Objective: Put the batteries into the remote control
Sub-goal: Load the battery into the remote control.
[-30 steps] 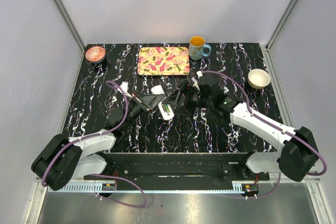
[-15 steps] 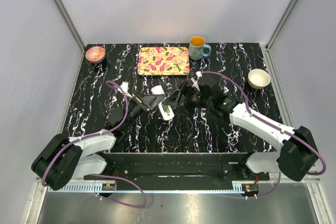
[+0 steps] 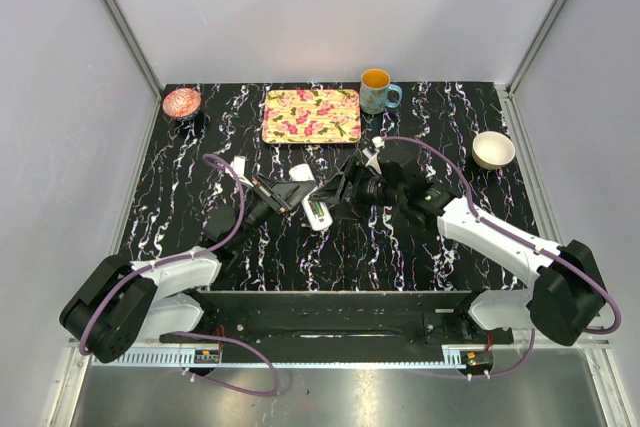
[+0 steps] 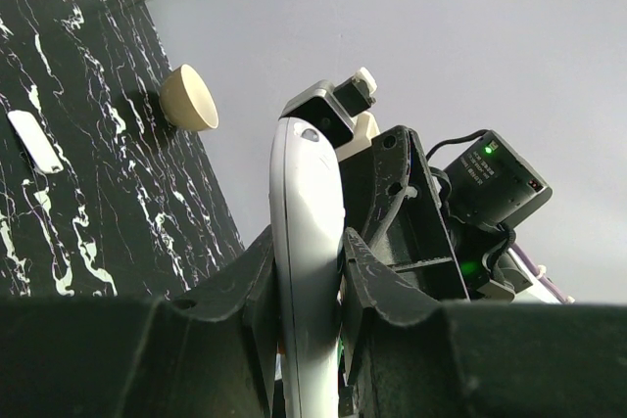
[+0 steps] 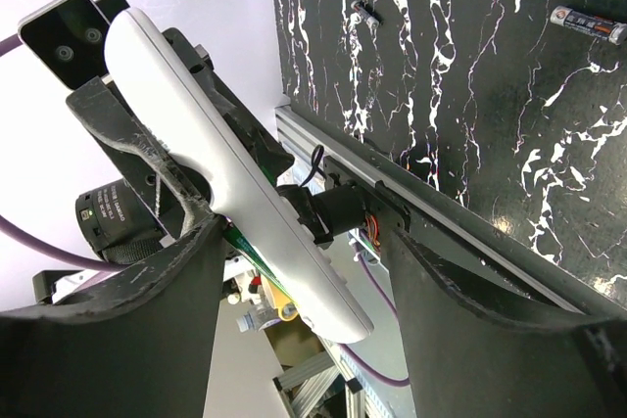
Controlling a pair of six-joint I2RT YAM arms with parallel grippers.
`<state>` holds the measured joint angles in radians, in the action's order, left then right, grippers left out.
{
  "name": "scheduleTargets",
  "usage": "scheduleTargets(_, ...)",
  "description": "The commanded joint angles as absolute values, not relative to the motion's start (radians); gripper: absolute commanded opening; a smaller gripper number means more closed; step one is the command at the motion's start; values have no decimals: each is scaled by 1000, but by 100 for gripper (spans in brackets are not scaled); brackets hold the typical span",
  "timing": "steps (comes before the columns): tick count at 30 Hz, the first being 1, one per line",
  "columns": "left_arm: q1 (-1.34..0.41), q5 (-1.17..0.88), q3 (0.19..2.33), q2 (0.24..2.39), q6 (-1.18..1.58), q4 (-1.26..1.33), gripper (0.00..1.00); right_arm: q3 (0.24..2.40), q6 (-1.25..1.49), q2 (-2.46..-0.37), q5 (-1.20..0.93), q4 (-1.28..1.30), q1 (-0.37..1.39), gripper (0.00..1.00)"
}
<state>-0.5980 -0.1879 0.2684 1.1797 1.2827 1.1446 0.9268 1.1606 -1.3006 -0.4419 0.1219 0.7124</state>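
Observation:
The white remote control [image 3: 317, 212] is held off the table, clamped between the jaws of my left gripper [image 3: 305, 199]. In the left wrist view the remote [image 4: 306, 203] stands edge-on between the black fingers [image 4: 377, 276]. My right gripper [image 3: 340, 192] is open, its fingers on either side of the remote's lower end [image 5: 323, 281] with a gap on the right. A green strip [image 5: 250, 247] shows under the remote. One battery [image 5: 588, 24] with a reddish end lies on the table. The small white cover piece [image 3: 300, 171] lies beside the grippers.
A floral tray [image 3: 311, 115] and a blue mug [image 3: 377, 91] stand at the back. A pink dish [image 3: 181, 102] is at the back left and a cream bowl [image 3: 493, 150] at the right. The black marbled table [image 3: 400, 247] lies below.
My right gripper has edged slightly left toward the remote. The left gripper keeps its hold with the remote nearly still.

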Motion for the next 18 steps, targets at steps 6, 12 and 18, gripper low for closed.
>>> scheduleTargets(6, -597, -166, 307, 1144, 1290, 1246, 0, 879, 1138, -1273, -476, 152, 707, 67)
scheduleTargets(12, -595, -166, 313, 1140, 1290, 1243, 0, 856, 1141, -1264, -480, 141, 706, 65)
scheduleTargets(18, -595, -160, 324, 1138, 1289, 1244, 0, 844, 1141, -1259, -494, 135, 707, 66)
